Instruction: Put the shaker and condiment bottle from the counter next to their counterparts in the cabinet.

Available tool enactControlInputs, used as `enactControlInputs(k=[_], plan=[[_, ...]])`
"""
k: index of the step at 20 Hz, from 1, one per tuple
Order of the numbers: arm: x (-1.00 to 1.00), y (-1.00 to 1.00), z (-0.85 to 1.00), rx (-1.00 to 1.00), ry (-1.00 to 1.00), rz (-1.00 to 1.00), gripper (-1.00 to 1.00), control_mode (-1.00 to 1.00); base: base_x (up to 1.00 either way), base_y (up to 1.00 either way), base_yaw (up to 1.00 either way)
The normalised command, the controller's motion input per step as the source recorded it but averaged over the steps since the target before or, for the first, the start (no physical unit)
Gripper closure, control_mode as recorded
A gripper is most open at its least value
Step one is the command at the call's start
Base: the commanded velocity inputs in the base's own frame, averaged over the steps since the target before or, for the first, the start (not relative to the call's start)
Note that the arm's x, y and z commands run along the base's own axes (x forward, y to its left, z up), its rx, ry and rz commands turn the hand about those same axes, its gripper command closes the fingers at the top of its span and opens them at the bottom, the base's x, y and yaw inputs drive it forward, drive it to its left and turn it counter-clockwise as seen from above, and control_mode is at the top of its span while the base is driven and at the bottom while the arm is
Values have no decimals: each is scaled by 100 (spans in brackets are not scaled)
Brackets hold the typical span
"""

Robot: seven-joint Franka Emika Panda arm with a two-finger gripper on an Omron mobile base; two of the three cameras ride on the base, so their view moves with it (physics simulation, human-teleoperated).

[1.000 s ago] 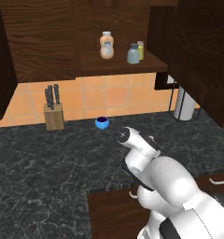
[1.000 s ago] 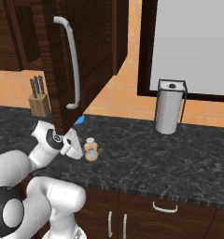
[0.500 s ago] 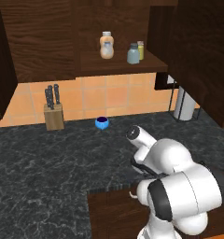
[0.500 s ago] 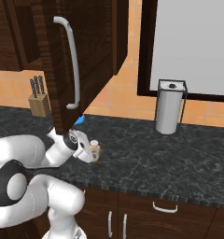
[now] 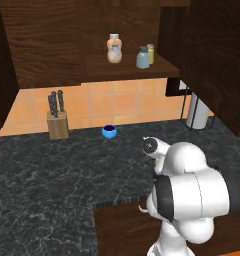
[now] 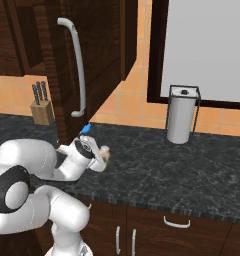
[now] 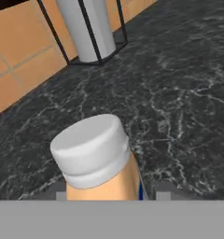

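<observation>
The condiment bottle [image 7: 96, 161], orange-tan with a grey-white cap, stands upright on the black marbled counter [image 7: 179, 93]. My gripper [image 7: 111, 195] has it between its jaws. One fingertip lies against the bottle's left side; a thin gap shows on the right, so I cannot tell if they grip. From the right base, the gripper [image 6: 99, 156] reaches level to the bottle [image 6: 107, 151]. On the cabinet [image 5: 47, 45] shelf the grey-blue shaker [image 5: 142, 57] stands beside the yellow-green shaker [image 5: 151, 53], with the paler bottle [image 5: 113, 48] further left.
A paper towel holder [image 6: 182, 115] stands at the counter's back right, beyond the bottle. A knife block [image 5: 57, 122] and a small blue bowl [image 5: 109, 131] sit against the tiled wall. The open cabinet door [image 6: 74, 70] with its long handle hangs above my arm.
My hand has moved right and forward to the condiment bottle, and the wide-open jaws have narrowed around it. The things on the shelf have not moved.
</observation>
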Motion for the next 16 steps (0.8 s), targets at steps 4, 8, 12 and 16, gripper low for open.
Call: enactControlInputs(k=[4,8,12,16], plan=[[-69,27,1,0,-33,32,100,-100,0,0,0],[-28,46,14,0,-17,36,100,-100,0,0,0],[-23,56,1,-1,-11,41,100,-100,0,0,0],[-37,55,16,-1,-7,38,100,-100,0,0,0]])
